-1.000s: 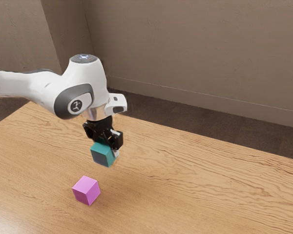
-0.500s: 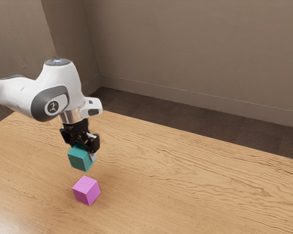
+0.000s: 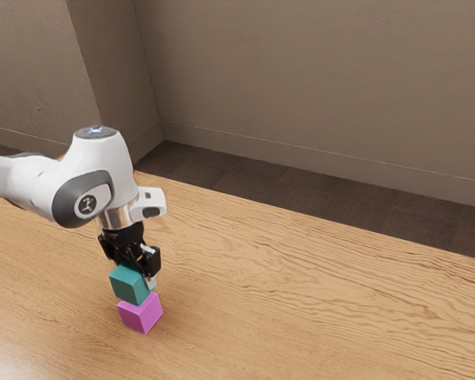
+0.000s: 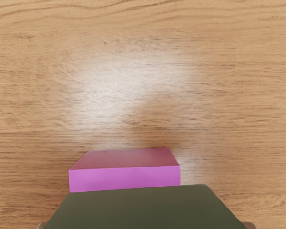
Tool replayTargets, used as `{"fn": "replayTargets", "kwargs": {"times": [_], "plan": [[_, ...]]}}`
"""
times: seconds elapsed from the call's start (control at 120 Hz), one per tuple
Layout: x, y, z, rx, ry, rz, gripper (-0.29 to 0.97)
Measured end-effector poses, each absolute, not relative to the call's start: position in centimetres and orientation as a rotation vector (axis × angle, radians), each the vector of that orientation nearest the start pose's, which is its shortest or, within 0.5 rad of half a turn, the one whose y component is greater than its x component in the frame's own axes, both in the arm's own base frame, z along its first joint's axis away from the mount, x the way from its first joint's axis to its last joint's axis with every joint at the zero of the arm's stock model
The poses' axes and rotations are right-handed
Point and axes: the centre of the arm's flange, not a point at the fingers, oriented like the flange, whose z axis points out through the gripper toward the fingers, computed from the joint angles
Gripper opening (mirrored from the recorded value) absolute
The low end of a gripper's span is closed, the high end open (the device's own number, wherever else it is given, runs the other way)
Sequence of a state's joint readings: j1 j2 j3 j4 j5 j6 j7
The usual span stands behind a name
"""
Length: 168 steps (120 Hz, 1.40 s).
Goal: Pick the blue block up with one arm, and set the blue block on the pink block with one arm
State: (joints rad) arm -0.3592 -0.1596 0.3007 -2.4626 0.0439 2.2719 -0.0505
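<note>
Pink block (image 3: 140,313) lies flat on the bench (image 3: 324,293) toward the exterior view's lower left, with one vertical edge turned to the camera. Blue block (image 3: 128,285) is held just above it, not yet set down. It is a cube with no long axis, its top face level and its edges turned much like the pink block's, offset slightly toward the exterior view's left. Tool (image 3: 132,275) points straight down, clamped on the blue block from two sides, with the white arm (image 3: 32,178) above, then dark floor (image 3: 301,182) and beige wall (image 3: 340,79) beyond.
</note>
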Motion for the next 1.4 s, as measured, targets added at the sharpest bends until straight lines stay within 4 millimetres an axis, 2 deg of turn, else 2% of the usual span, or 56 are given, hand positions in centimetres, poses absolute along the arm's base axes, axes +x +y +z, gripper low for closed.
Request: {"fn": "replayTargets", "kwargs": {"times": [0.208,0.367,0.442,0.775,1.208,1.4], "plan": [[45.3,-2.1,34.6,-3.156,0.104,0.045,0.38],[45.2,-0.2,34.3,-3.166,0.070,0.044,0.38],[45.2,0.1,34.3,-3.171,0.063,0.042,0.38],[45.3,-0.7,34.4,-3.181,0.101,0.030,0.38],[45.4,-0.8,34.2,-3.192,0.065,0.034,0.38],[45.3,-2.0,34.2,-3.198,0.099,0.035,0.51]]}}
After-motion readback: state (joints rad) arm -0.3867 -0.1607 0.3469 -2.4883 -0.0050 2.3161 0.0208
